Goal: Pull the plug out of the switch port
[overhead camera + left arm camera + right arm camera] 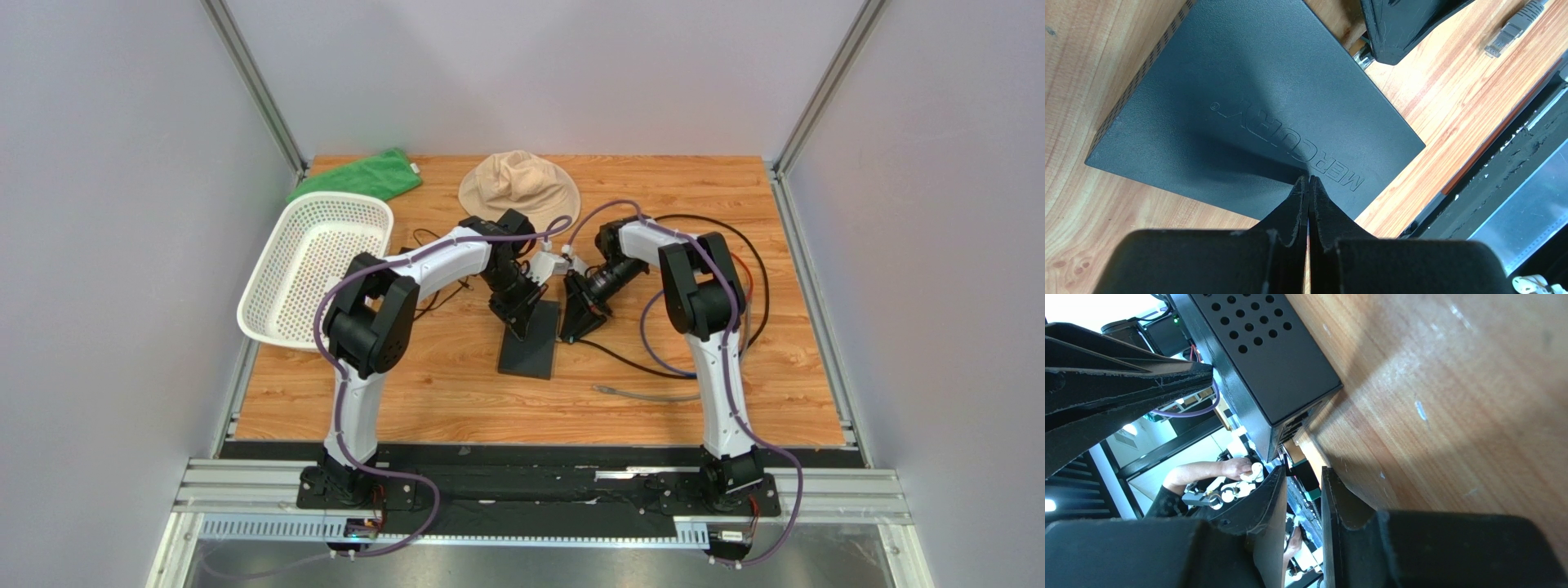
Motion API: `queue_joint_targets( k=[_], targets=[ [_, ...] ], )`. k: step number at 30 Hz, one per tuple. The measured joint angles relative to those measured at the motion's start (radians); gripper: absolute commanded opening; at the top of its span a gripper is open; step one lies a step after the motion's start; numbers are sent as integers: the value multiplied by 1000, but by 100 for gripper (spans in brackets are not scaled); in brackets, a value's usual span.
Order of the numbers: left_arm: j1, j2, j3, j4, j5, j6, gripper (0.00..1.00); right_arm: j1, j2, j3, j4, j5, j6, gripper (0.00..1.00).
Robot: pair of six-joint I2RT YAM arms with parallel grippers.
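Switch [1247, 98], lying flat in the middle of the surface [1075, 79], has the left gripper [1309, 179] on its lid. That gripper's fingers are pressed fully together and hold nothing, their tips touching the black top just beside the embossed lettering. At the switch's right side the right gripper [1303, 471] stands narrowly parted, with background showing through the gap. Its fingertips are just short of the corner where the sockets [1293, 425] open on the narrow edge. A small pale piece [1292, 450] sits there, too cramped to tell whether it is a plug. Farther out, toward the near edge, a grey cable [650, 396] with a clear plug [1502, 40] lies loose on the wood, apart from the switch. Along the far side lie a white basket [294, 263], a green cloth [358, 175] and a tan hat [518, 186].
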Motion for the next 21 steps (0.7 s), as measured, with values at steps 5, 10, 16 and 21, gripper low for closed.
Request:
queue_joint_targets(
  k=[5, 10, 16, 21],
  targets=[
    [0, 0, 0, 0, -1, 0, 0, 6, -8, 0, 2, 26, 25, 0],
    [0, 0, 0, 0, -1, 0, 0, 6, -9, 0, 0, 34, 28, 0],
    [0, 0, 0, 0, -2, 1, 0, -8, -15, -11, 2, 33, 30, 0],
    [0, 0, 0, 0, -3, 1, 0, -12, -15, -16, 3, 27, 23, 0]
  ],
)
